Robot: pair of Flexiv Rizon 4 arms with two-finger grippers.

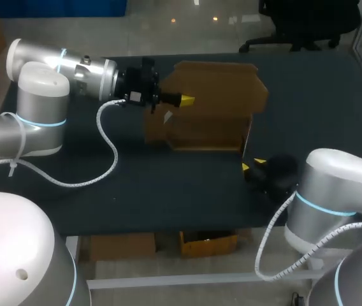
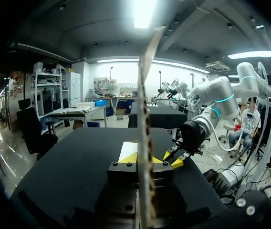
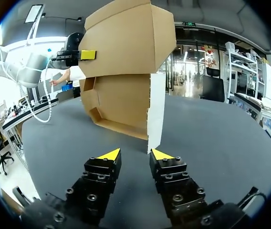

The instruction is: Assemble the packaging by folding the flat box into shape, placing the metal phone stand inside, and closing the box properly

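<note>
Brown corrugated cardboard box (image 1: 214, 95), half-folded, stands on the dark table (image 1: 136, 185) just ahead of the right end effector (image 3: 135, 154), whose fingers are apart, its side wall clamped in the left end effector (image 1: 186, 100); it looks light and floppy, best pinched at a panel edge.

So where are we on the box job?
Done: box is partly folded, standing on the table with flaps open. In hand: left gripper grips it high up; right gripper is open, just short of a side flap. Left: finish folding, load the phone stand (not in view), close.
</note>
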